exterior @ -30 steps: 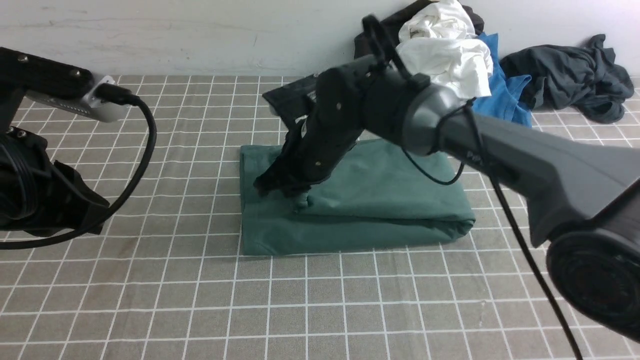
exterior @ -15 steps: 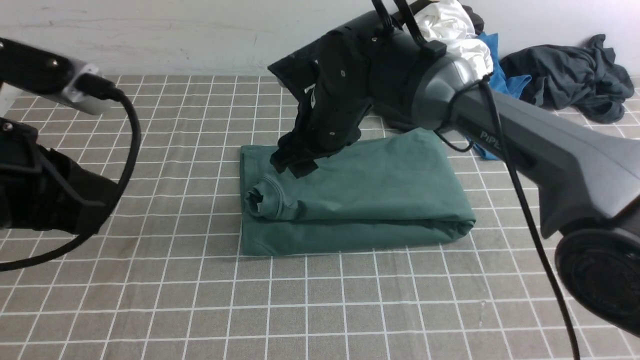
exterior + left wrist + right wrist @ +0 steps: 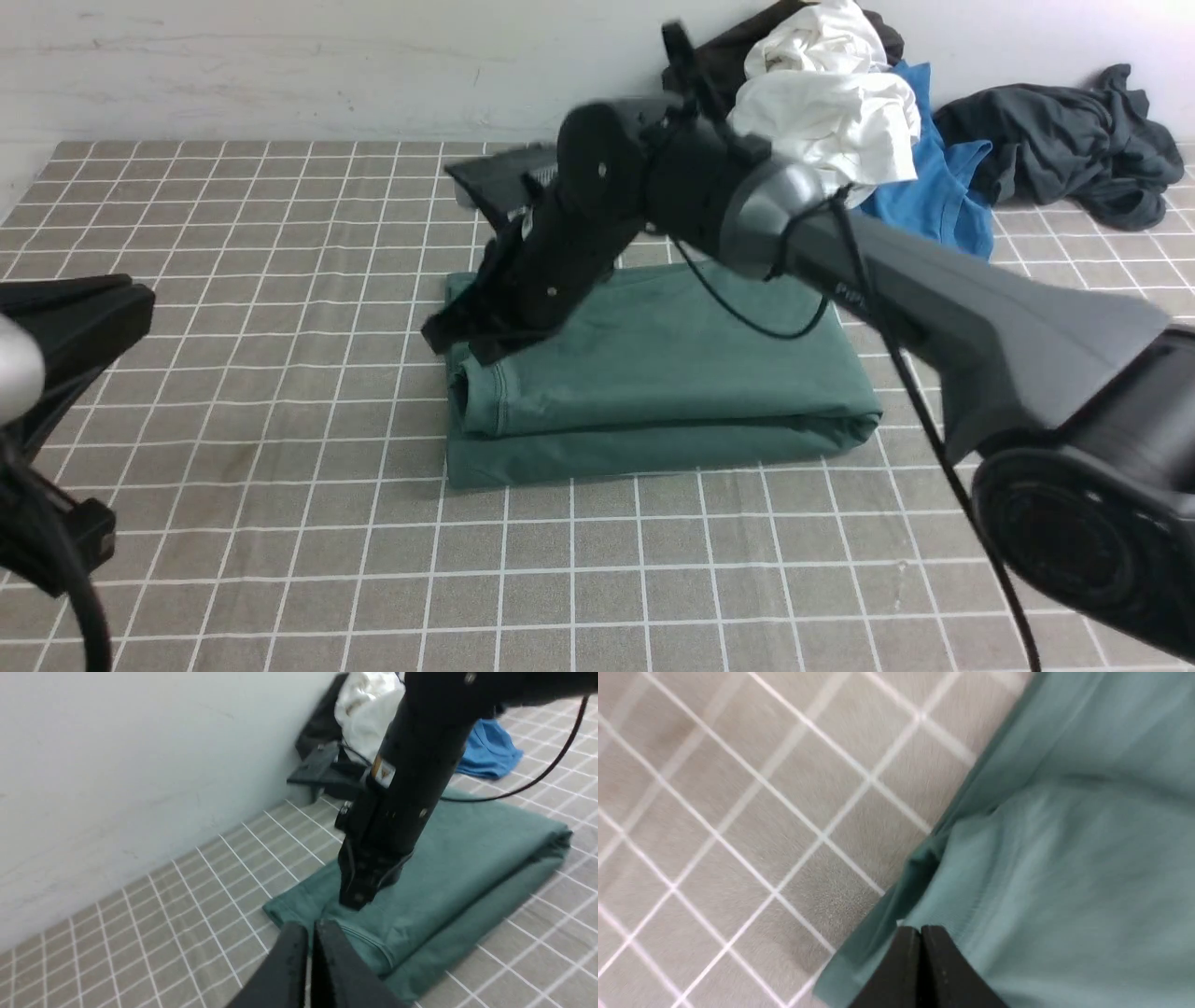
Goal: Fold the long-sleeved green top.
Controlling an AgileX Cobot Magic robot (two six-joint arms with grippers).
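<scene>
The green long-sleeved top [image 3: 672, 373] lies folded into a thick rectangle in the middle of the checked table, with its layered edges at the left end. My right gripper [image 3: 450, 338] hangs over that left end, shut with nothing between its fingers; the right wrist view shows its tips [image 3: 920, 928] just above the top [image 3: 1064, 858] near the cloth's edge. Whether it touches the cloth I cannot tell. My left gripper [image 3: 310, 926] is shut and empty, drawn back to the left of the top [image 3: 467, 868]. The left arm [image 3: 65, 322] shows at the front view's left edge.
A heap of clothes lies at the back right against the wall: a white garment [image 3: 831, 103], a bright blue one [image 3: 943, 187] and a dark charcoal one [image 3: 1064, 140].
My right gripper let go of the bunched neck end, rose, then came down further left over the top's left edge, now shut. The bunched fold lies flatter. The left gripper drew back and up.
</scene>
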